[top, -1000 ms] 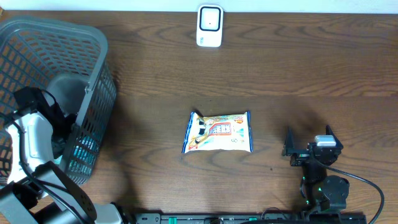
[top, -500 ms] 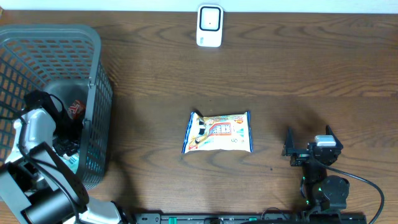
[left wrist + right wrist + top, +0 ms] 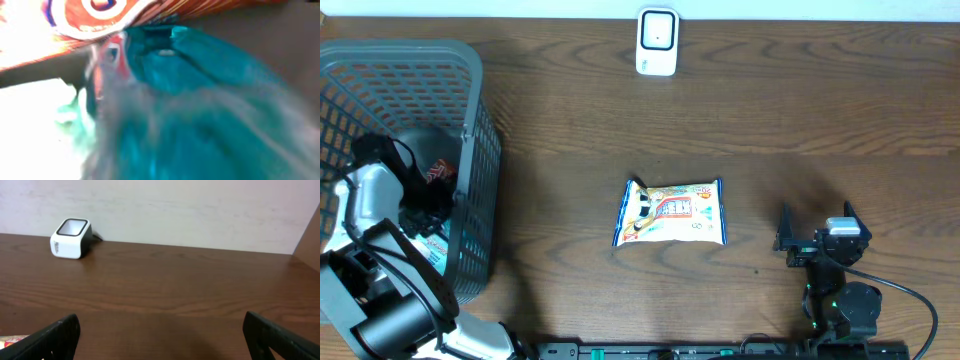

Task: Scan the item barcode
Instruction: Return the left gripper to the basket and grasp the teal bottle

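My left arm (image 3: 380, 195) reaches down into the grey mesh basket (image 3: 475, 120) at the table's left. Its fingers are hidden among the packets there. The left wrist view is a blur of a teal packet (image 3: 200, 115) pressed close to the lens, with a red-and-orange packet (image 3: 100, 15) above it. No finger shows there. A white-and-orange snack packet (image 3: 672, 212) lies flat mid-table. The white barcode scanner (image 3: 657, 42) stands at the far edge, also in the right wrist view (image 3: 70, 238). My right gripper (image 3: 817, 225) rests open at the front right, with nothing between its fingers (image 3: 55, 335).
Inside the basket a red packet (image 3: 440, 172) and a teal one (image 3: 438, 250) show beside my left arm. A pale wall runs behind the scanner. Bare brown wood lies between the snack packet and the scanner.
The basket has shifted and squared up against the left edge. My left arm has pushed deeper into it, then crept slightly toward the far side. The right arm has not moved.
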{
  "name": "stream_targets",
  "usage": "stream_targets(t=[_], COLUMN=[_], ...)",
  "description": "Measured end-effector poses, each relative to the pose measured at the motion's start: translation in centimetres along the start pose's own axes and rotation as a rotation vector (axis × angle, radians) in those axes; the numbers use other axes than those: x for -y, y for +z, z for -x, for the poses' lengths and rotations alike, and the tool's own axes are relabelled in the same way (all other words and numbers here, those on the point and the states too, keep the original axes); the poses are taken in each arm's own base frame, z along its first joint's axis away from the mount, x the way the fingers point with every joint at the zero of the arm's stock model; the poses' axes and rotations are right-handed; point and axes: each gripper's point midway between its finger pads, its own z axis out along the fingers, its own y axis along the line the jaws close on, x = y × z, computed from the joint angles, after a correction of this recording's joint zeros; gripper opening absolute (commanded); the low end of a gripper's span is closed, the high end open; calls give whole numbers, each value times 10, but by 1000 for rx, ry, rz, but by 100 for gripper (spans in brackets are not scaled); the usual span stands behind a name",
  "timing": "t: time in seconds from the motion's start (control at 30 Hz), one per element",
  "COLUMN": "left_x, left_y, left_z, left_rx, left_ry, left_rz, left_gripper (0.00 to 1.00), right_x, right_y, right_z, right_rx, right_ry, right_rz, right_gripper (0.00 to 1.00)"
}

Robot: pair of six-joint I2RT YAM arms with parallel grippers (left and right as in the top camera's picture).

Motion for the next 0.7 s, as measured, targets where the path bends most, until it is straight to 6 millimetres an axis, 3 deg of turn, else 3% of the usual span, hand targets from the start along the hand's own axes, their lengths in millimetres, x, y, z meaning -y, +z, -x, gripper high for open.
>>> stream_targets(t=[0.1,0.3,0.43,0.7], left_x=[6,15,20,30], left_y=[-18,-55,-91,-189], left_z=[26,57,66,70], left_rx=[78,210,324,636], left_ry=[-14,-16,-7,7], left_rz=[-13,-38,-59,-122], left_gripper=[33,33,33,34], right_x=[0,0,0,0], right_y=[0,0,0,0], right_z=[0,0,0,0], right_rx=[0,0,0,0], right_ry=[0,0,0,0], right_rz=[0,0,0,0], right_gripper=[99,99,99,99])
